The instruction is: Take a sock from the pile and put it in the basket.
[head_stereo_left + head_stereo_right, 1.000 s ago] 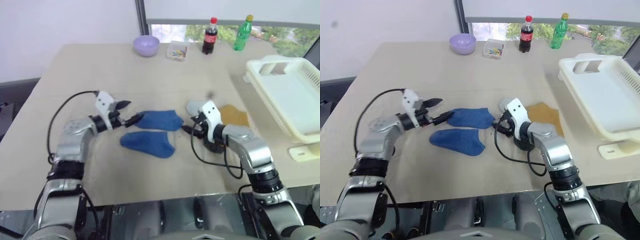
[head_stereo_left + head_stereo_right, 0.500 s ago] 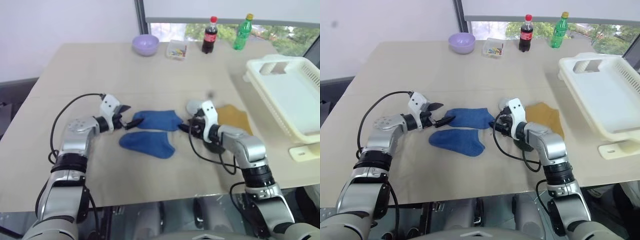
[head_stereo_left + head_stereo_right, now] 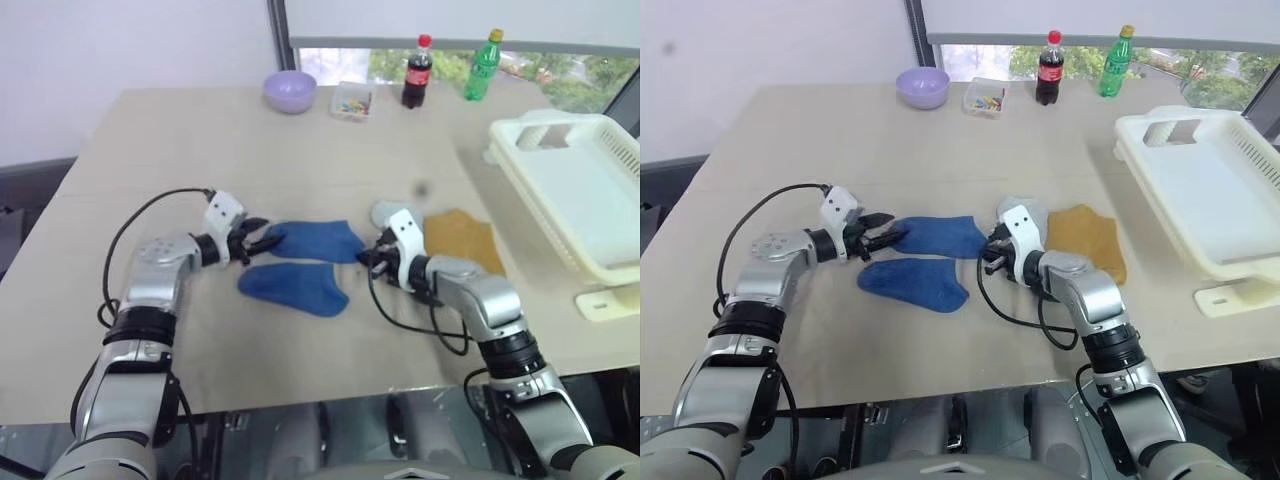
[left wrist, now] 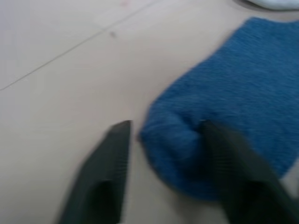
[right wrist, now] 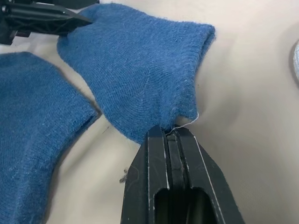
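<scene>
The pile lies spread mid-table: a blue sock [image 3: 315,240], a second blue sock [image 3: 295,285] in front of it, a grey sock [image 3: 385,212] and a mustard sock [image 3: 460,235]. My left gripper [image 3: 262,240] is at the rear blue sock's left end, and its open fingers have the bunched toe [image 4: 177,140] between them. My right gripper [image 3: 368,258] is shut at the same sock's right end, its tips pinching the cuff's lower edge [image 5: 170,133]. The white slatted basket [image 3: 560,122] stands at the table's right edge, well clear of both grippers.
A lilac bowl [image 3: 290,92], a small clear box [image 3: 352,102], a cola bottle [image 3: 414,72] and a green bottle [image 3: 481,66] line the far edge. A small white piece [image 3: 610,300] lies in front of the basket. Cables loop from both wrists.
Only the right gripper has closed: the left, wide open before, is still open around the sock's toe, and the right has shut at the cuff. Both hands have stayed about where they were.
</scene>
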You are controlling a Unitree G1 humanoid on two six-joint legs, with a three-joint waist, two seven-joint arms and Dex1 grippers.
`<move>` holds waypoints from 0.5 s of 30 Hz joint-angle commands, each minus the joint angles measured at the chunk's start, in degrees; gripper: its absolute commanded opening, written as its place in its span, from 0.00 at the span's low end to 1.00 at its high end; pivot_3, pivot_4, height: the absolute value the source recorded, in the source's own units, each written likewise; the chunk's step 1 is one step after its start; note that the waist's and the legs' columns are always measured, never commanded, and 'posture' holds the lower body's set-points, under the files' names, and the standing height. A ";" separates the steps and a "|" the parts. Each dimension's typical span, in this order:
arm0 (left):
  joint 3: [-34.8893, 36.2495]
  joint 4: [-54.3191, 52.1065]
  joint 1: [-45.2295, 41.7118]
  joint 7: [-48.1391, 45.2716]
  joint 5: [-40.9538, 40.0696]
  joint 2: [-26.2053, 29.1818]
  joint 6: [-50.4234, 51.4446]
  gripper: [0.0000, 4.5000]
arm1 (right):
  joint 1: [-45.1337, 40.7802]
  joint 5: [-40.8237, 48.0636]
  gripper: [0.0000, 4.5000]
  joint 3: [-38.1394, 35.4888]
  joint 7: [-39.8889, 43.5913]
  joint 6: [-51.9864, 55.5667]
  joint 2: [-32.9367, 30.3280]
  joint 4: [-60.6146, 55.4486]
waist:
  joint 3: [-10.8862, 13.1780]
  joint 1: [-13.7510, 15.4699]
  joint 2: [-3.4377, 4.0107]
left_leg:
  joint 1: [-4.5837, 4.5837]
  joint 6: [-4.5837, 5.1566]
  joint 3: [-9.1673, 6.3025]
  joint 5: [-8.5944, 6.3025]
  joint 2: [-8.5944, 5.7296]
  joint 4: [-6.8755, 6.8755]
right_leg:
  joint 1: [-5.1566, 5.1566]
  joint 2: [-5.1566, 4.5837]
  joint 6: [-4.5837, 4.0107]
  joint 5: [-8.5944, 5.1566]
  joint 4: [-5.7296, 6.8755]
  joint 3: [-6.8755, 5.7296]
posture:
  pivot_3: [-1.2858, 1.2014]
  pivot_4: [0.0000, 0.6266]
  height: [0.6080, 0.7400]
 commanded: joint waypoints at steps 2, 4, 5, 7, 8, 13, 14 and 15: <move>-0.90 0.47 1.55 0.61 2.16 1.09 1.30 0.01 | -0.21 -0.30 0.00 0.89 0.37 -1.09 -0.40 -1.00 | -0.01 -0.04 0.00 | 0.04 0.00 0.00 0.01 0.00 0.00 | 0.01 0.00 -0.07 -0.04 0.03 0.02 | 0.52 0.24 0.92; -0.56 0.34 1.62 0.83 1.82 0.89 1.47 0.01 | -0.23 -0.42 0.00 1.15 0.42 -1.34 -0.38 -0.99 | -0.01 -0.06 0.00 | 0.05 0.00 0.01 0.01 0.00 0.00 | 0.00 0.00 -0.07 -0.04 0.05 0.03 | 0.52 0.24 0.92; -0.46 0.18 1.89 0.86 1.79 0.92 1.33 0.01 | -0.42 -0.47 0.00 1.24 0.45 -1.51 -0.34 -0.88 | -0.01 -0.07 0.00 | 0.06 0.00 0.01 0.01 0.00 0.00 | 0.00 0.00 -0.07 -0.04 0.05 0.03 | 0.52 0.24 0.92; -0.37 -0.05 2.26 0.87 1.83 0.98 1.10 0.01 | -0.75 -0.49 0.00 1.34 0.55 -1.71 -0.34 -0.68 | -0.02 -0.10 0.00 | 0.06 0.00 0.02 0.01 0.00 0.00 | 0.00 0.00 -0.07 -0.04 0.05 0.04 | 0.52 0.24 0.92; -0.24 -0.29 2.49 0.87 1.75 1.00 1.06 0.01 | -0.93 -0.44 0.00 1.47 0.76 -1.79 -0.36 -0.65 | -0.02 -0.13 0.00 | 0.06 0.00 0.03 0.01 0.00 0.00 | 0.00 0.00 -0.07 -0.04 0.05 0.05 | 0.52 0.24 0.92; 3.38 -4.78 3.70 -0.57 -3.74 -0.03 4.52 0.01 | -2.89 -0.48 0.00 0.91 0.35 -2.95 0.24 -0.78 | -0.01 -0.33 0.00 | 0.05 0.00 0.06 0.01 0.02 0.00 | -0.02 0.01 -0.06 -0.04 0.05 0.08 | 0.52 0.24 0.92; 3.96 -5.64 3.85 -0.62 -4.58 -0.09 5.24 0.01 | -3.33 -0.29 0.00 0.64 0.25 -2.85 0.40 -1.04 | -0.01 -0.33 0.00 | 0.04 0.00 0.06 0.01 0.03 0.00 | -0.03 0.01 -0.06 -0.03 0.05 0.08 | 0.52 0.24 0.92; 4.41 -6.43 3.98 -0.68 -5.26 -0.09 5.76 0.01 | -3.73 -0.12 0.00 0.45 0.19 -2.69 0.50 -1.32 | -0.01 -0.30 -0.01 | 0.03 0.00 0.06 0.01 0.02 0.00 | -0.04 0.01 -0.05 -0.03 0.05 0.08 | 0.52 0.24 0.92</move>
